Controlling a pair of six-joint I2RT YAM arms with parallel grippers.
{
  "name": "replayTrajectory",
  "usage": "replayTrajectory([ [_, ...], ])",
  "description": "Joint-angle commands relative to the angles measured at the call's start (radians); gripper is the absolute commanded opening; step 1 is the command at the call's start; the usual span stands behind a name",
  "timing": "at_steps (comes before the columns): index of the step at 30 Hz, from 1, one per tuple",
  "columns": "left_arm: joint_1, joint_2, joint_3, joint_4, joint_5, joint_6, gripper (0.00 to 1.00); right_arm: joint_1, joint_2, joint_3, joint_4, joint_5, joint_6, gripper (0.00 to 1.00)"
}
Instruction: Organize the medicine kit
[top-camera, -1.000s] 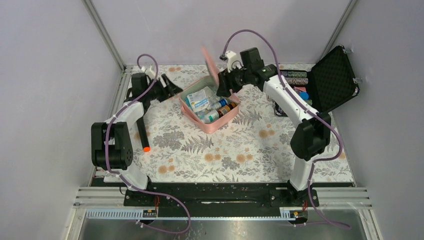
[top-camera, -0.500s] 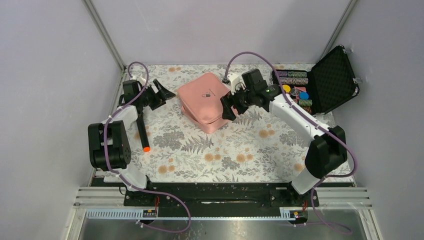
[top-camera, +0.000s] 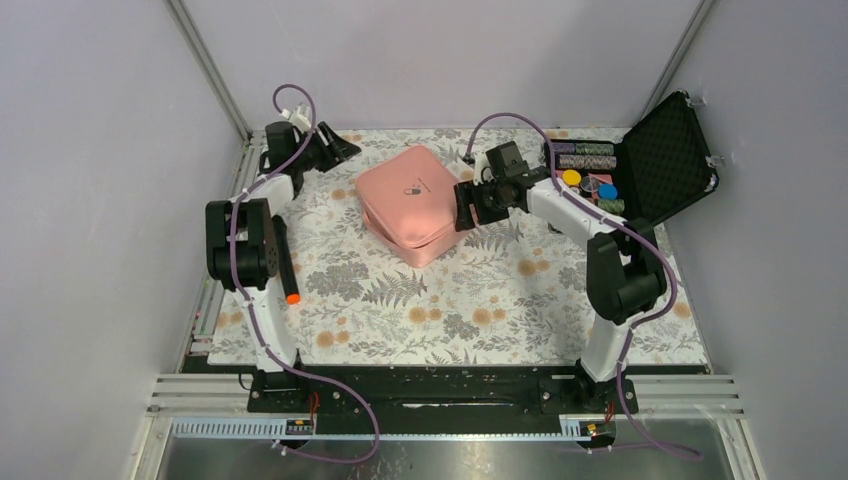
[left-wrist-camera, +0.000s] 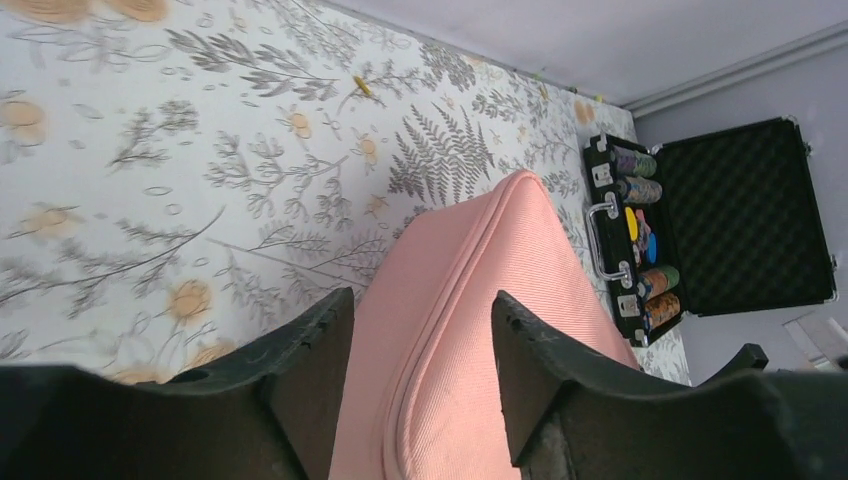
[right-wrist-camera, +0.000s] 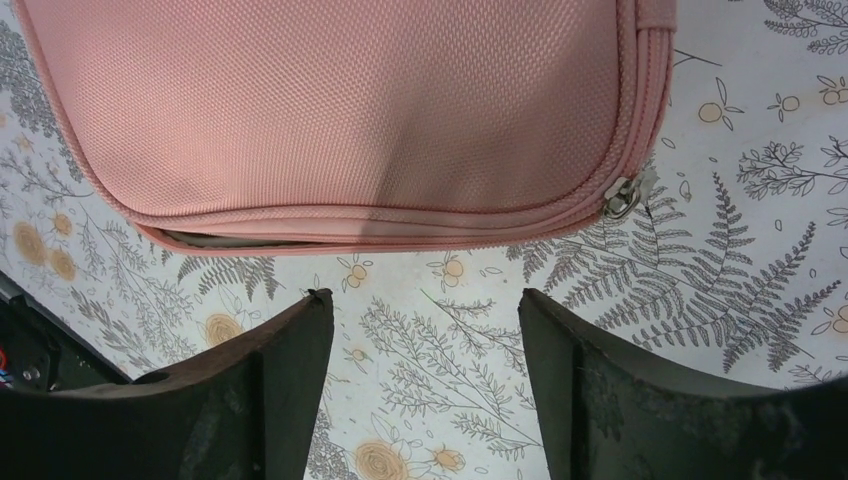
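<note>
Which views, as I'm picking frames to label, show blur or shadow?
Top external: evenly lit, sharp throughout. Left wrist: tablecloth slightly smeared near the left gripper, medicine kit crisp. Right wrist: weave of the kit sharp, a soft shadow band down its lid; right gripper dark, underexposed.

Left gripper (left-wrist-camera: 422, 298) spread wide; right gripper (right-wrist-camera: 425, 295) spread wide, pointing down.

The pink medicine kit (top-camera: 410, 203) lies closed on the floral bench (top-camera: 500, 300). The right tool (top-camera: 463, 207) is just beside its right edge, the left tool (top-camera: 345, 152) apart on its left, and a black case (top-camera: 660, 165) well to its right.
</note>
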Motion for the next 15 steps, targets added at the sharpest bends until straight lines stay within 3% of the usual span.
replayTrajectory([
  [1, -0.056, 0.045, 0.072, 0.08, 0.043, -0.044, 0.47, 0.006, -0.054, -0.022, 0.054, 0.006, 0.024, 0.73],
  [10, -0.104, -0.034, -0.021, -0.071, -0.003, 0.08, 0.45, -0.014, -0.087, -0.068, 0.063, -0.053, -0.011, 0.73],
  [15, -0.106, -0.12, -0.152, -0.149, 0.028, 0.142, 0.45, -0.032, -0.026, -0.025, 0.055, -0.292, 0.018, 0.81],
])
